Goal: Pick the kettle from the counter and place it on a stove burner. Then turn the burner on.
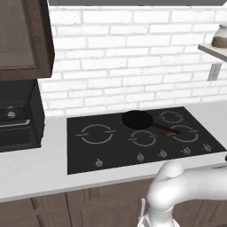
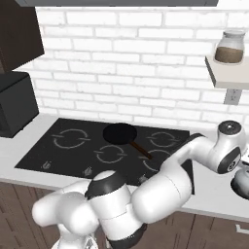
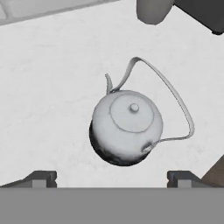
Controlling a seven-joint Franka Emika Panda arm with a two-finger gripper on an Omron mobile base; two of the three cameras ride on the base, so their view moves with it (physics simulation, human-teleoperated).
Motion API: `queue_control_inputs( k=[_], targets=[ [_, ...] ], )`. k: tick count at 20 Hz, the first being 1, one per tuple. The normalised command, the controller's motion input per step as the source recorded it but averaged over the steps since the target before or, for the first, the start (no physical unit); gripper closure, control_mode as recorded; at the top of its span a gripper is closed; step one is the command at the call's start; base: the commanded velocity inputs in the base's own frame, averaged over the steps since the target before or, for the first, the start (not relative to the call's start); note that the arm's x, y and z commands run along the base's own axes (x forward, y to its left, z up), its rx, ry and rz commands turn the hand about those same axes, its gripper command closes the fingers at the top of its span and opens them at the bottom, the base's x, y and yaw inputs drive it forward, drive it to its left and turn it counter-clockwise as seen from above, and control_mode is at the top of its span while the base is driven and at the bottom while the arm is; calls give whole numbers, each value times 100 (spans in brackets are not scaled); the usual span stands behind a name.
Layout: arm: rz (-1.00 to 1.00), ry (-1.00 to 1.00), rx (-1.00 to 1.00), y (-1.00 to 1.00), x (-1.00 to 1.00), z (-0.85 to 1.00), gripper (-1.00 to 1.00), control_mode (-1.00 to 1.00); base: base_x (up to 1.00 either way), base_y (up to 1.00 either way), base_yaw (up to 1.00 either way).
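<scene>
We look straight down on the kettle [image 3: 127,127], which stands upright on the counter [image 3: 48,96] to the right of the cooktop [image 1: 142,137], under our hand [image 3: 112,177]; the hand's two fingertips are spread as wide as they go and hold nothing. We judge the kettle a stiff, hard shell, smooth and likely slippery on its round belly, and probably light if empty. Its flat strap handle [image 3: 175,96] stands up, arching over the lid, so it looks a good hold; we would rather close on it than across the wide body. The counter is a pale, smooth slab, bare near the kettle. On the cooktop a black frying pan [image 1: 137,119] sits near the middle, while the largest burner ring [image 1: 96,134] at the left is free
</scene>
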Motion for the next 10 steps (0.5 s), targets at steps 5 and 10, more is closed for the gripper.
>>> queue_control_inputs(
  k=[5,10],
  targets=[
    [0,2,0,-8,9,-8,-100,-100,0,0,0],
    [0,2,0,-3,6,-14,-100,-100,0,0,0]
  ],
)
